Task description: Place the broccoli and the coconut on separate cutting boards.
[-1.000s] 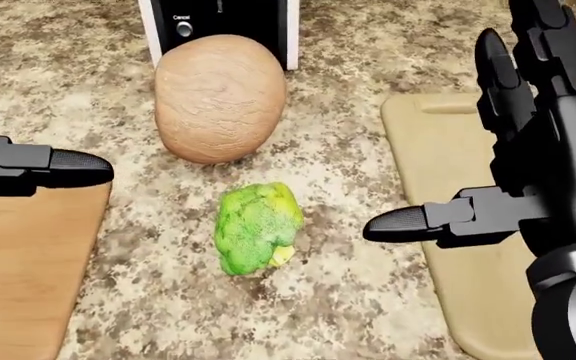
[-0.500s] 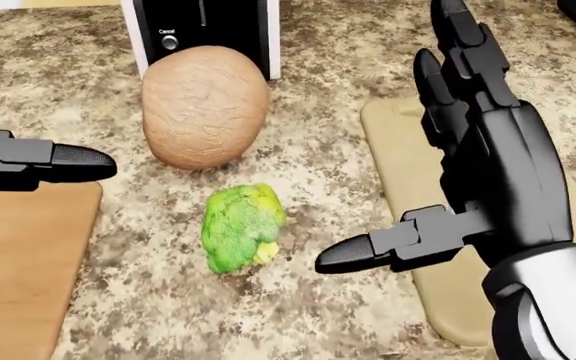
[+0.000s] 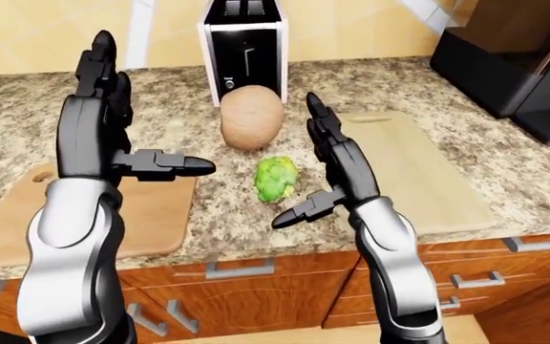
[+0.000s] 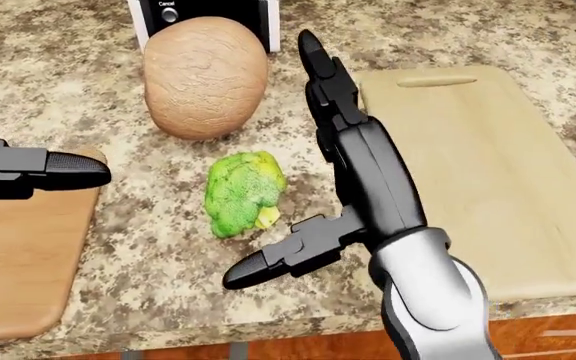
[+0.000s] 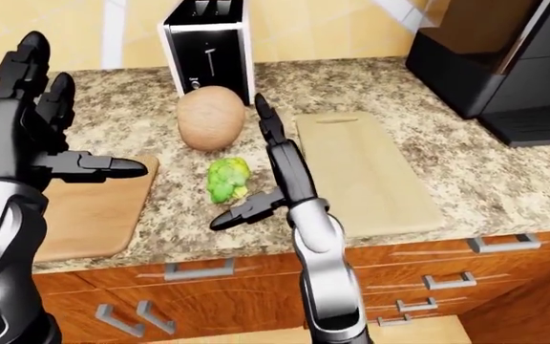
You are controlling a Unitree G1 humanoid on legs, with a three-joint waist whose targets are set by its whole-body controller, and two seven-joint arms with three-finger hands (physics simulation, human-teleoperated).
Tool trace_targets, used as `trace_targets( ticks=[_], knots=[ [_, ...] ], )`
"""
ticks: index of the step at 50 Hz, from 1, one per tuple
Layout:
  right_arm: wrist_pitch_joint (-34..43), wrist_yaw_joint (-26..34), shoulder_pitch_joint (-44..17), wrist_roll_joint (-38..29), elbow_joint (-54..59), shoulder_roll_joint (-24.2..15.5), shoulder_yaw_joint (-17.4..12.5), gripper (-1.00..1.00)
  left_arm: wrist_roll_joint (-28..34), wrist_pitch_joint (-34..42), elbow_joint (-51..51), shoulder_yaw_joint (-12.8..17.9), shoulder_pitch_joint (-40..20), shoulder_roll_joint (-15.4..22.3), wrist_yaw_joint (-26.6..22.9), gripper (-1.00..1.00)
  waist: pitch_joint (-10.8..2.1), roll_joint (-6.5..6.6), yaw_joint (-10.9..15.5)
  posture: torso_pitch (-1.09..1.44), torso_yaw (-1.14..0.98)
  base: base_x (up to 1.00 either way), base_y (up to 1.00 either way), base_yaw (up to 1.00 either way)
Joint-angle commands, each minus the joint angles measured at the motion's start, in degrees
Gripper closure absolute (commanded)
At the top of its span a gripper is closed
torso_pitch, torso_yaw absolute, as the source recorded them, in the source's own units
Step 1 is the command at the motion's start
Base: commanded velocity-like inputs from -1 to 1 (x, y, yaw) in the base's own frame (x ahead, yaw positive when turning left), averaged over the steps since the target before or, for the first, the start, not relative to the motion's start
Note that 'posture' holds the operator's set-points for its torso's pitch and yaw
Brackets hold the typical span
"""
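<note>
A green broccoli (image 4: pixel 242 193) lies on the speckled counter between two cutting boards. Just above it in the head view stands a large brown coconut (image 4: pixel 205 76). My right hand (image 4: pixel 303 161) is open right beside the broccoli on its right, fingers stretched up past the coconut, thumb pointing lower left under the broccoli; it holds nothing. My left hand (image 3: pixel 127 122) is open and raised over the darker wooden board (image 3: pixel 151 222) at the left, thumb pointing right. The pale board (image 4: pixel 478 172) lies at the right, bare.
A black and white toaster (image 3: pixel 244 54) stands behind the coconut. A black appliance (image 3: pixel 514 68) sits at the counter's right end. Wooden drawers (image 3: pixel 256 287) with metal handles run below the counter edge.
My right hand has swung left from over the pale board to beside the broccoli. The head view has shifted, showing more of the right board. Broccoli and coconut stay put.
</note>
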Motion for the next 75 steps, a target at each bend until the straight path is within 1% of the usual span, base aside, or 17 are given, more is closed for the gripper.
trace_targets(
  ticks=[1, 7, 16, 18, 28, 29, 32, 34, 41, 46, 47, 49, 56, 67, 71, 74, 75],
  knots=[
    [-2.3, -0.2, -1.4, -0.4, -1.2, 0.3, 0.0, -1.00, 0.2, -2.0, -1.3, 0.3, -1.4, 0.5, 0.3, -1.00, -1.21, 0.33, 0.0, 0.00, 0.00, 0.00, 0.00, 0.00],
    [-3.1, -0.2, -2.0, -0.9, 0.5, 0.8, 0.1, -1.00, 0.2, -2.1, -1.5, 0.4, -1.0, 0.4, 0.3, -1.00, -1.49, 0.17, 0.2, 0.00, 0.00, 0.00, 0.00, 0.00],
    [-5.2, 0.0, -0.7, -3.0, 2.7, 1.0, 0.9, -1.00, 0.3, -2.7, -1.4, 0.3, -0.2, 0.1, 0.3, -1.00, -1.71, 0.24, 0.2, 0.00, 0.00, 0.00, 0.00, 0.00],
    [-5.5, 0.2, -0.2, -3.4, 3.0, 1.1, 1.0, -1.00, 0.1, -2.2, -1.8, 0.8, -0.3, 0.3, 0.1, -1.00, -1.77, 0.29, 0.2, 0.00, 0.00, 0.00, 0.00, 0.00],
    [-7.2, 0.2, -0.6, -3.8, 6.1, 2.4, 1.8, -0.99, -0.3, -2.4, -0.7, 0.5, -1.5, 0.6, 0.4, -1.00, -1.72, 0.47, 0.1, 0.00, 0.00, 0.00, 0.00, 0.00],
    [-7.3, 0.3, -0.4, -3.8, 6.2, 2.5, 2.0, -0.94, -0.3, -2.4, -0.5, 0.5, -1.6, 0.6, 0.4, -1.00, -1.71, 0.49, 0.0, 0.00, 0.00, 0.00, 0.00, 0.00],
    [-6.8, 0.6, -0.1, -4.0, 5.4, 2.7, 2.2, -0.91, -0.4, -2.6, -0.2, 0.5, -1.8, 0.7, 0.5, -1.00, -1.69, 0.52, 0.0, 0.00, 0.00, 0.00, 0.00, 0.00],
    [-7.5, 0.6, 0.3, -4.1, 6.0, 2.9, 2.7, -0.81, -0.4, -2.9, -0.1, 0.4, -1.5, 0.6, 0.6, -1.00, -1.60, 0.52, 0.0, 0.00, 0.00, 0.00, 0.00, 0.00],
    [-8.6, 0.3, 0.0, -4.0, 7.6, 3.4, 2.6, -0.75, -0.5, -3.0, -0.3, 0.5, -1.1, 0.5, 0.6, -1.00, -1.44, 0.60, -0.2, 0.00, 0.00, 0.00, 0.00, 0.00],
    [-9.9, 0.1, 0.5, -4.0, 9.0, 3.7, 3.1, -0.47, -0.6, -3.1, -0.7, 0.8, -0.5, 0.5, 0.6, -1.00, -1.31, 0.69, -0.3, 0.00, 0.00, 0.00, 0.00, 0.00],
    [-9.9, 0.1, 0.5, -4.1, 9.1, 3.7, 3.2, -0.52, -0.6, -3.2, -0.7, 0.8, -0.5, 0.5, 0.6, -1.00, -1.28, 0.71, -0.3, 0.00, 0.00, 0.00, 0.00, 0.00],
    [-9.9, 0.2, 0.6, -4.2, 9.1, 3.8, 3.3, -0.45, -0.6, -3.3, -0.7, 0.8, -0.3, 0.5, 0.6, -1.00, -1.28, 0.74, -0.4, 0.00, 0.00, 0.00, 0.00, 0.00],
    [-10.0, 0.2, 1.3, -4.3, 8.7, 4.1, 3.7, -0.47, -0.9, -3.2, -1.5, 1.4, 0.3, 0.6, 0.6, -1.00, -1.20, 0.87, -0.4, 0.00, 0.00, 0.00, 0.00, 0.00],
    [-9.8, 0.4, 2.0, -5.0, 8.3, 4.0, 4.0, -0.38, -1.3, -3.2, -2.1, 1.9, 1.0, 0.8, 0.8, -1.00, -1.27, 0.90, -0.3, 0.00, 0.00, 0.00, 0.00, 0.00],
    [-9.2, 0.6, 1.8, -5.1, 7.8, 4.0, 4.0, -0.21, -1.4, -3.1, -1.9, 1.9, 0.6, 0.9, 0.8, -1.00, -1.35, 0.88, -0.2, 0.00, 0.00, 0.00, 0.00, 0.00],
    [-9.1, 0.8, 1.9, -5.1, 7.5, 4.0, 4.0, -0.17, -1.5, -2.8, -2.0, 1.7, 0.4, 1.0, 0.9, -1.00, -1.37, 0.83, -0.2, 0.00, 0.00, 0.00, 0.00, 0.00],
    [-8.8, 0.8, 1.8, -5.1, 7.3, 4.1, 4.0, -0.07, -1.5, -2.5, -2.0, 1.7, 0.1, 1.0, 0.9, -1.00, -1.38, 0.81, -0.2, 0.00, 0.00, 0.00, 0.00, 0.00]
  ],
)
